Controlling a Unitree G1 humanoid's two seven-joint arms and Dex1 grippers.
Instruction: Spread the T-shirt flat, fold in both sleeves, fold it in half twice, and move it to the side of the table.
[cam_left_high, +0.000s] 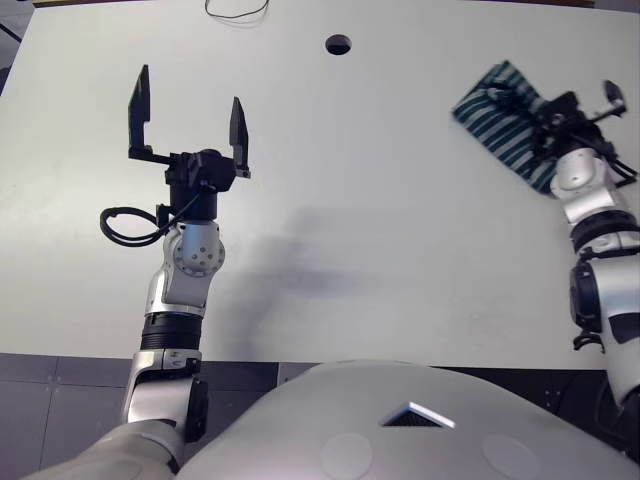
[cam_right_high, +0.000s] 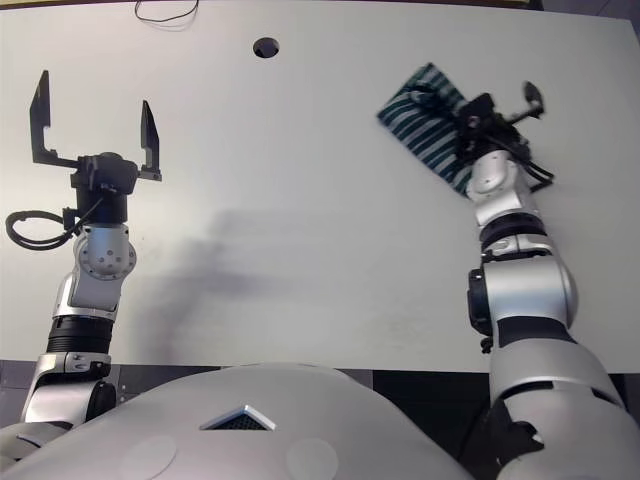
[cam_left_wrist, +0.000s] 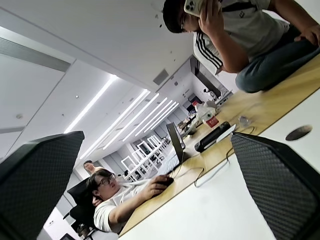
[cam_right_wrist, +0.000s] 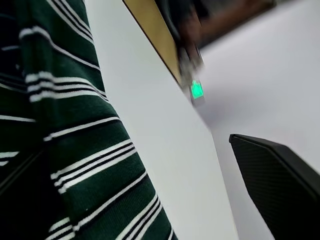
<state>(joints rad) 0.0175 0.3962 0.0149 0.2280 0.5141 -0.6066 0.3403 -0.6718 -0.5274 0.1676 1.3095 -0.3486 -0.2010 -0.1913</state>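
At the right side of the white table (cam_left_high: 380, 200), the folded striped T-shirt (cam_left_high: 495, 105) is still on its way to where the task wants it. The right gripper (cam_right_high: 500, 110) is at its near end with fingers apart, still moving it. Over the left half the left gripper (cam_left_high: 190, 88) hangs wide open, out of the way; beyond is an office under long ceiling lights (cam_left_wrist: 125, 115).

left pincer (cam_left_high: 190, 88) raised, spread wide, right pincer (cam_left_high: 558, 103) spread, extended
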